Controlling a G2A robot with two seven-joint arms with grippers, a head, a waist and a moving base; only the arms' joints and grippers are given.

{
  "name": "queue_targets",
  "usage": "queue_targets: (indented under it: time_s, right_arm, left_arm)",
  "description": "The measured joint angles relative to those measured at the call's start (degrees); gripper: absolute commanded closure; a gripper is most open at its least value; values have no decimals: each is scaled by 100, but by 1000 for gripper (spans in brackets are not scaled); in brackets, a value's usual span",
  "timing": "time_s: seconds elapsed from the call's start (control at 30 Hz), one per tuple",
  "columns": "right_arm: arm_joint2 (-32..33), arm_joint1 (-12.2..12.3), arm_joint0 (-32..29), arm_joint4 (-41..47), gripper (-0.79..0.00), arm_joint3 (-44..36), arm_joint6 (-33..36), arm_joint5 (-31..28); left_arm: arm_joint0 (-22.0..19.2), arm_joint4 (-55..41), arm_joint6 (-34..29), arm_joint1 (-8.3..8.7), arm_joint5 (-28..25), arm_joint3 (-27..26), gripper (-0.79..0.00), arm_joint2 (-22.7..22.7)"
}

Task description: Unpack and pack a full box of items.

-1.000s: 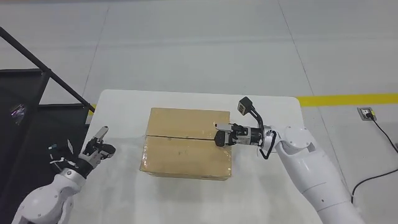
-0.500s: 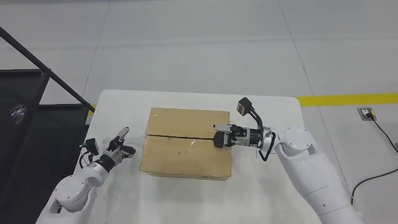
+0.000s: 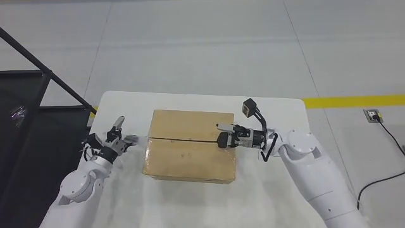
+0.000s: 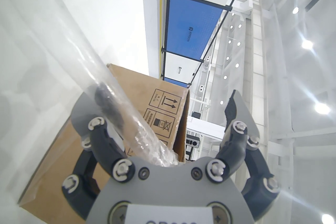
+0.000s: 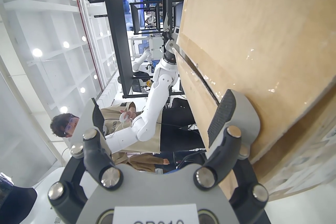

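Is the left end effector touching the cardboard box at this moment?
Apart. In the top view a strip of white table lies between the left end effector and the side of the box.

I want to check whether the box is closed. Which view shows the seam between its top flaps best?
The top view: the seam runs in full across the top of the closed box. The right wrist view shows one stretch of it close up. The left wrist view shows the box's side wall.

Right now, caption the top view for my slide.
Closed cardboard box on white table; left tool open beside it, right tool open at its seam.
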Motion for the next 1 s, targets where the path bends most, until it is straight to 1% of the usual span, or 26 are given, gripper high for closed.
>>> queue_targets:
  time_s: [0.17,0.33,0.53,0.73,0.8,0.87,1.0]
  right_arm:
    - [-49,-22,67,-13,-785,123,-195,61]
    - [-67,-62,146,143,-785,313,-438,95]
    - [-103,-87,206,213,-785,463,-466,58]
    - [-126,-97,227,227,-785,538,-418,30]
    - [-103,-101,215,287,-785,545,-441,-56]
    - [-31,-95,157,419,-785,458,-384,-277]
    - [257,-27,-110,766,-785,23,-67,-760]
  left_arm:
    - [282,-180,54,4,-388,-335,-785,-247]
    - [673,-120,379,-3,-756,-892,-785,-441]
    - [1090,217,804,-12,-988,-1540,-785,-606]
    - [1406,666,1203,-33,-1134,-2104,-785,-672]
    - [1488,726,1277,-40,-1162,-2226,-785,-703]
    - [1570,765,1330,-46,-1176,-2333,-785,-750]
    - [1681,871,1409,-58,-1196,-2454,-785,-809]
